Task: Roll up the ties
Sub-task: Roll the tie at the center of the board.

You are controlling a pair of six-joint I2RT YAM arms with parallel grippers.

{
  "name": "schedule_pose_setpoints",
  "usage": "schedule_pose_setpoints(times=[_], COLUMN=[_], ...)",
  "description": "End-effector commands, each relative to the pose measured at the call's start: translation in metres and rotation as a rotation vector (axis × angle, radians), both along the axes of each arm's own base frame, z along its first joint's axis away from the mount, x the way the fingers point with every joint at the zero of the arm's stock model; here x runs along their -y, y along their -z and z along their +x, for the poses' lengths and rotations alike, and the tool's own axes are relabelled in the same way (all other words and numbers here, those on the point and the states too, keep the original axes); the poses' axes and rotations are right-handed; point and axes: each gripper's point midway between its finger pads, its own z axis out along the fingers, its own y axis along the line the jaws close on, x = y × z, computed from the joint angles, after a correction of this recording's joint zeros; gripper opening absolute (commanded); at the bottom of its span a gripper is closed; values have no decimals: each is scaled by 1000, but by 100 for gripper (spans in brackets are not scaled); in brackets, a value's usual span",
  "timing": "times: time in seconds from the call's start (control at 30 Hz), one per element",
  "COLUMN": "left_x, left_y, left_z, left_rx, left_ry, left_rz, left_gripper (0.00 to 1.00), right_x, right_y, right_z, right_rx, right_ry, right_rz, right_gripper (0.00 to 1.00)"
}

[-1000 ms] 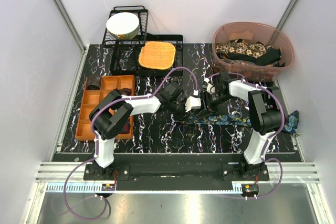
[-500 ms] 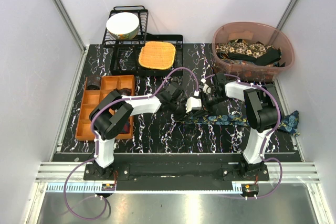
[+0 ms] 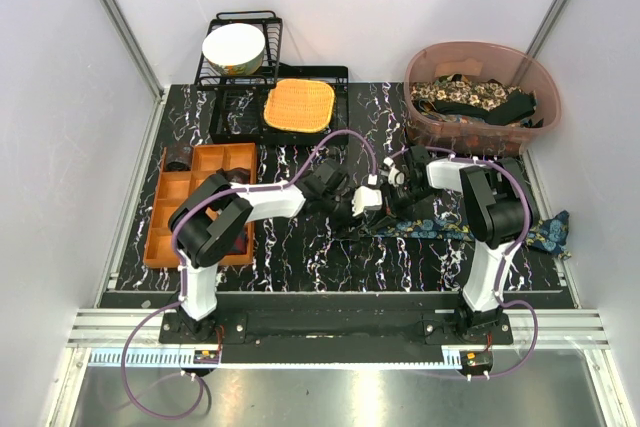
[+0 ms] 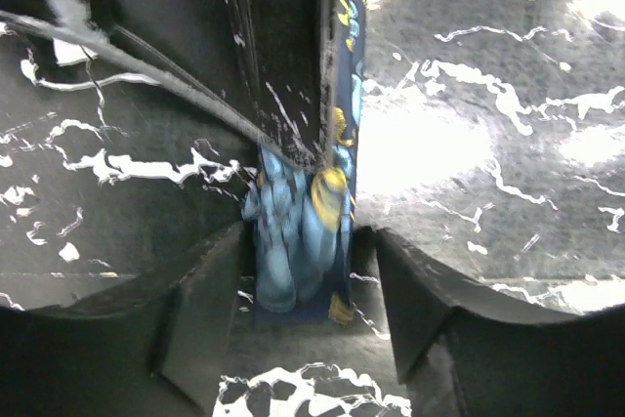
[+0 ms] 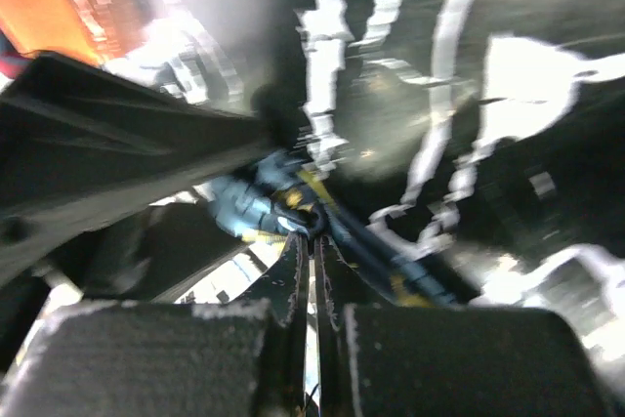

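Tie [image 3: 440, 230] in dark blue print, laid flat on table [image 3: 300, 257] from middle toward right edge, inner end bunched. Left gripper [image 4: 308, 280] spread open, flanking that bunched end. Right gripper [image 5: 314, 231] closed tight, tips pinching fabric just beside it.

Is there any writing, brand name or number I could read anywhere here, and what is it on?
No readable text in any view.
Tie: printed pattern only, no letters.
Tick-mark strip at the bottom of the top view: any figures too small to read.
Small orange tags near that strip: too small to read.
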Motion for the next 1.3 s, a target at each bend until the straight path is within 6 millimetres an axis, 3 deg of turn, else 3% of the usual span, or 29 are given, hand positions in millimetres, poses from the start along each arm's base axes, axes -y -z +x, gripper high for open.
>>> schedule_pose_setpoints(times=[0.0,0.17,0.5,0.67,0.83,1.0,1.03,1.1,1.13,1.17,1.27], left_x=[-1,5,14,6,-15,-25,-25,-24,-22,-20,-22], left_y=[-13,-17,3,16,27,31,31,30,27,23,8], left_z=[2,8,6,7,-5,-13,-13,-15,-15,-14,-6], left_rx=[13,45,94,126,131,132,133,125,123,118,94], left_ry=[-32,-21,11,12,50,76,76,84,84,67,17], left_rz=[-22,-35,27,115,176,196,195,189,179,168,111], left_gripper=[66,71,69,50,28,20,20,31,38,51,58], right_x=[10,11,5,1,0,1,1,3,4,5,9], right_y=[25,27,18,8,-7,-8,-6,5,9,13,27], right_z=[0,5,1,1,0,2,3,4,4,6,5], right_rx=[-10,7,11,22,33,36,34,26,23,24,5], right_ry=[-20,-25,-33,-33,-34,-27,-25,-21,-17,-15,-14], right_rz=[-93,-107,-65,-41,-27,-36,-40,-59,-64,-79,-115], right_gripper=[0,0,0,0,0,0,0,0,0,0,0])
